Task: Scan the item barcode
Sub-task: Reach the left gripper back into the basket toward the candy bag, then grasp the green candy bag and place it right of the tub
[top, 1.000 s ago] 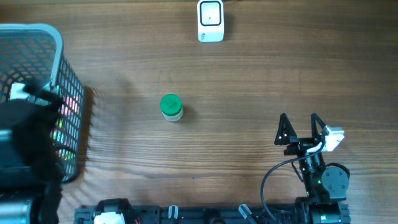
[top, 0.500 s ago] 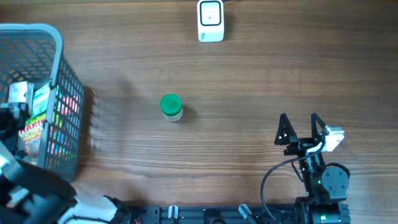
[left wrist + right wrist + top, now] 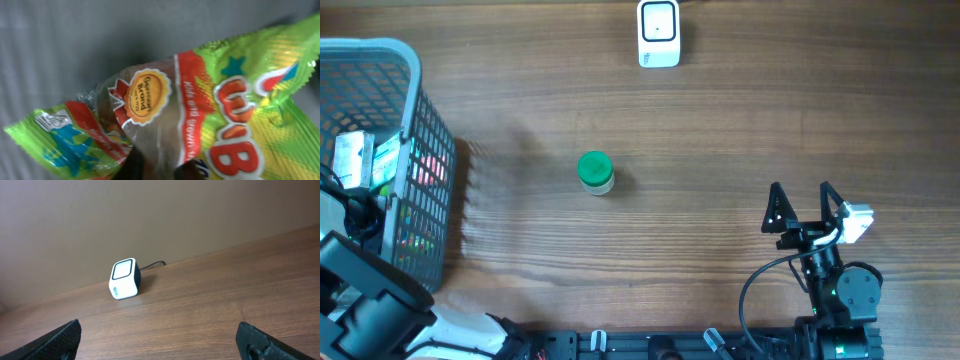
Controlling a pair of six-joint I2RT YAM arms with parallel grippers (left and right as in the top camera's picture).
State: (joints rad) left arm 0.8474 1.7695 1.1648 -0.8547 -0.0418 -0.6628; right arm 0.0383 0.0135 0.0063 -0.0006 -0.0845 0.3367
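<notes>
Left wrist view: left tool [image 3: 159, 169] pressed together, pinching snack packet [image 3: 200, 110] mid-body, inside basket [image 3: 415, 120] at 9 o'clock. Packet likely light, soft, slippery; sealed edge safer. Right tool [image 3: 801, 195] spread.

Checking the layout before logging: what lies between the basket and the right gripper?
In the overhead view, a green-lidded jar stands between the basket and the right gripper; the rest of that stretch is bare.

Green-lidded jar [image 3: 595, 172] upright on wooden table [image 3: 740, 130]; mesh basket [image 3: 438, 180] left.
</notes>
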